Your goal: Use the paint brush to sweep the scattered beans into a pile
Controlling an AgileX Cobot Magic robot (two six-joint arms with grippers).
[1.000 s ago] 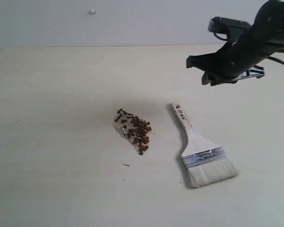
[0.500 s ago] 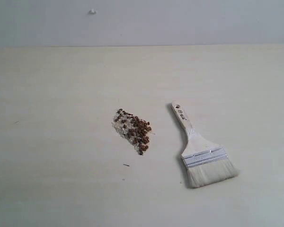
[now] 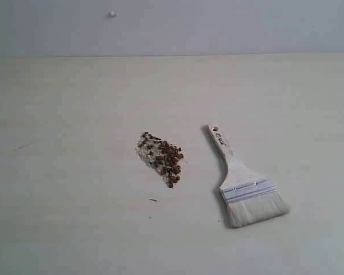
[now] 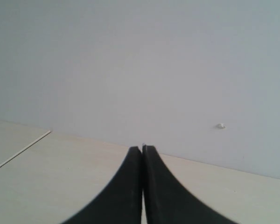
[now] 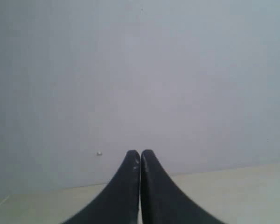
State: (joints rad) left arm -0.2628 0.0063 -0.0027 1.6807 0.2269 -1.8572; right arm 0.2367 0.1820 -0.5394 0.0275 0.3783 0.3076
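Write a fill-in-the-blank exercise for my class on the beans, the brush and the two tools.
The beans form one compact ____.
In the exterior view the paint brush lies to their ____.
The left tool and the right tool are both ____.
Missing words: pile; right; shut.

The paint brush (image 3: 238,175) carries small dark print near its handle end. It is too blurred to read.
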